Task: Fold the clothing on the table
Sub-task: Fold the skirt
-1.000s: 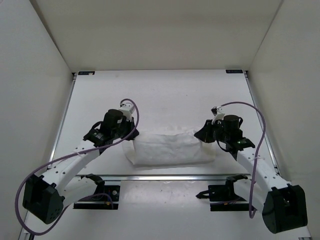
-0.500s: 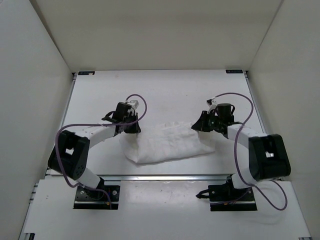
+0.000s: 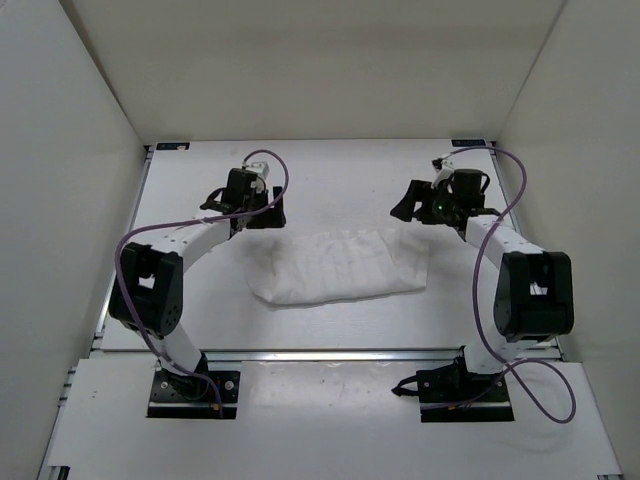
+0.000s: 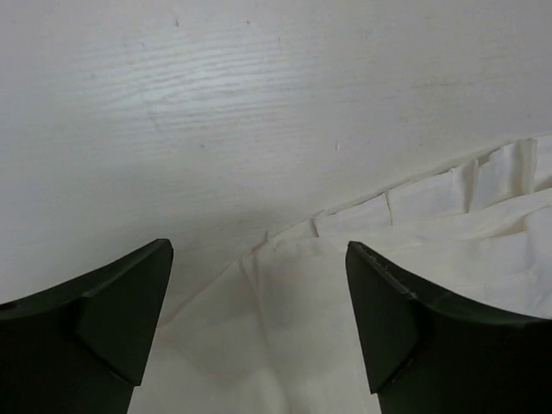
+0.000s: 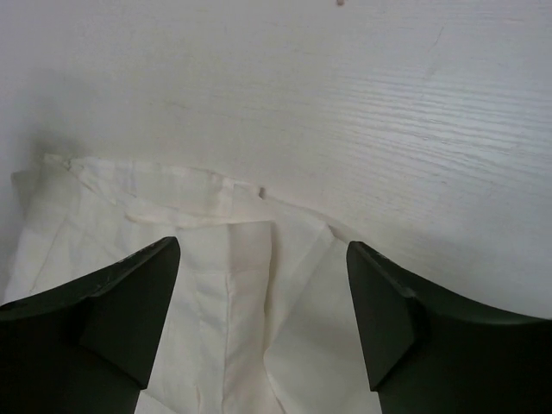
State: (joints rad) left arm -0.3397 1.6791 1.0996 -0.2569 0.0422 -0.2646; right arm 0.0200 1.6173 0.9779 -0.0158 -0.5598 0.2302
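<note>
Hovering at the upper corners of the clothing (image 3: 340, 268), left claw (image 3: 264, 214) and right claw (image 3: 412, 208) gape empty; the next fold likely needs grips on its ends.

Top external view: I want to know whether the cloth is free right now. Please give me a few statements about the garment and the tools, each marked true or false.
1. The white pleated fabric garment lies on the matte white table. True.
2. The left tool is shut on the garment's corner. False: its fingers stand apart with nothing clamped between them.
3. The right tool is open above the garment's edge. True.
4. The garment hangs over the silver metal rail. False: it lies mid-table, apart from the rail.
5. Both tools are at the garment's near side. False: they are at its far side, one toward each end.
</note>
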